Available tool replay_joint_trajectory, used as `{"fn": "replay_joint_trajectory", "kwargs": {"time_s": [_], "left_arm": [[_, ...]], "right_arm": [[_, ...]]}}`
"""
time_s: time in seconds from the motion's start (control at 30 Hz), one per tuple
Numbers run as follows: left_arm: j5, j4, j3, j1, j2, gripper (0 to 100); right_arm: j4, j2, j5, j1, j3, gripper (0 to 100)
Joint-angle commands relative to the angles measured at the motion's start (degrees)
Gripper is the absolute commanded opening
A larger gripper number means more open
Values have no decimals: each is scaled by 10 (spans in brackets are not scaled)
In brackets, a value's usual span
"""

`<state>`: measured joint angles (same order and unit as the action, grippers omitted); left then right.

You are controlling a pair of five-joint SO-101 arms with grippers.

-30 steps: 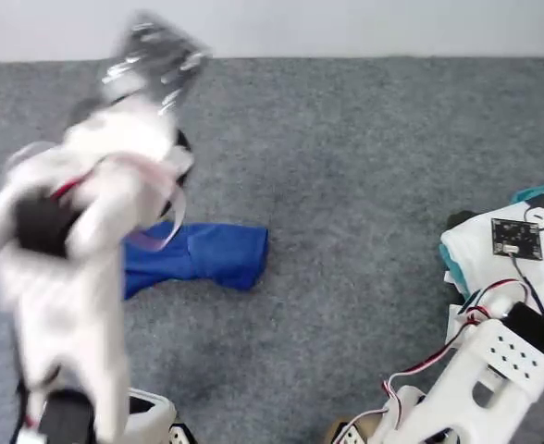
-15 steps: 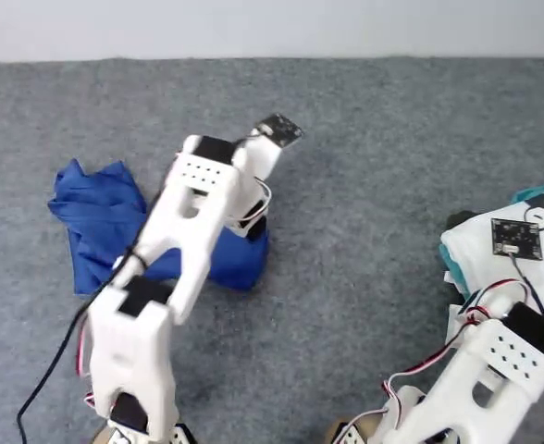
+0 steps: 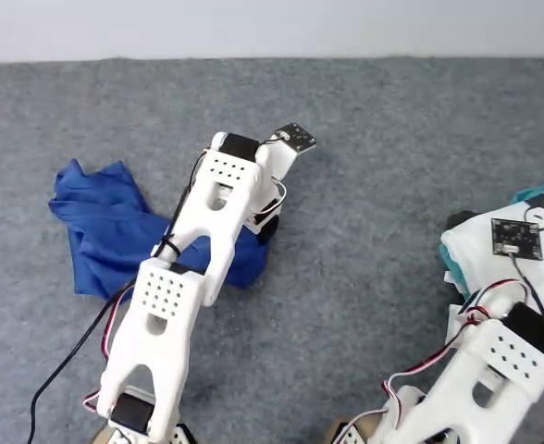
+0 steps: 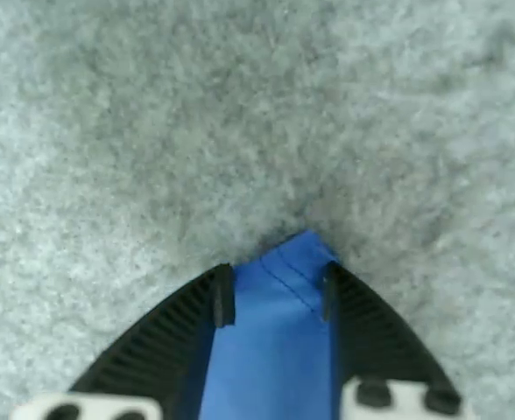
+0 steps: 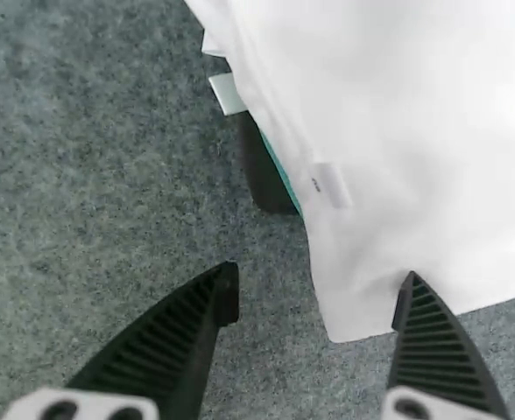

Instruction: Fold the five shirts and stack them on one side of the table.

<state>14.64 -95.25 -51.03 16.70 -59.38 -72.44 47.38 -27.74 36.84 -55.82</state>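
A crumpled blue shirt [image 3: 105, 231] lies on the grey table at the left. My left gripper [image 3: 265, 227] is down at its right end. In the left wrist view a corner of the blue shirt [image 4: 275, 350] fills the gap between the black fingers [image 4: 221, 297] of the left gripper [image 4: 275, 293], which are part open around it. At the right edge lies a stack with a white shirt [image 3: 508, 268] on top and a teal one [image 5: 279, 179] under it. My right gripper [image 5: 319, 293] stands open beside the white shirt [image 5: 398, 131], one finger close to its edge.
Grey carpet-like table surface [image 3: 374, 166] stretches between the blue shirt and the stack. The right arm's white body [image 3: 476, 370] fills the lower right corner. A black cable [image 3: 64, 365] runs along the table at the lower left.
My left arm swung from the far left to the right end of the blue shirt and lowered its gripper onto it. The right arm has not moved.
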Motion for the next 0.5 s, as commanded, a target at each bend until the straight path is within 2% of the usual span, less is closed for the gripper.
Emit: {"fn": "replay_joint_trajectory", "kwargs": {"time_s": [0.0,0.07,0.2,0.47], "left_arm": [[6,-33,-62,10,-34,173],[18,-55,-87,11,-47,152],[21,-53,-101,7,-45,6],[20,-53,-100,-4,54,12]], "right_arm": [[7,7,-4,-7,-1,288],[8,7,-4,-7,-1,288],[10,7,-4,-7,-1,288],[11,7,-4,-7,-2,288]]}}
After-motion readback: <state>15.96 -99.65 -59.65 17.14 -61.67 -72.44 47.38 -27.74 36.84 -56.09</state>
